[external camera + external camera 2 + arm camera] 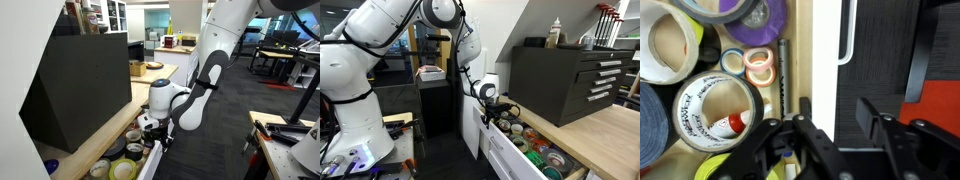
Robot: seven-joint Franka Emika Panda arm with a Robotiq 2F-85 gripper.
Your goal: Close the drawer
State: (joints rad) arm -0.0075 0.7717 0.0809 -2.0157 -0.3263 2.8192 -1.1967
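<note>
The drawer under the wooden counter stands pulled open in both exterior views; its white front (150, 163) (504, 156) faces the aisle. It holds several tape rolls (122, 168) (538, 148). In the wrist view the white drawer front (825, 50) with its handle (847, 30) runs up the middle, and the tape rolls (710, 105) lie to its left. My gripper (838, 115) is open and empty. One finger is at the inner edge of the drawer front, the other on its outer side. The gripper also shows at the drawer's front end (150, 124) (494, 110).
A black tool chest (80, 85) (565, 75) stands on the wooden counter (605, 130) above the drawer. Dark carpet lies beside the drawer (880, 50). A red object (940, 100) lies on the floor side. A table with tools (280, 140) stands across the aisle.
</note>
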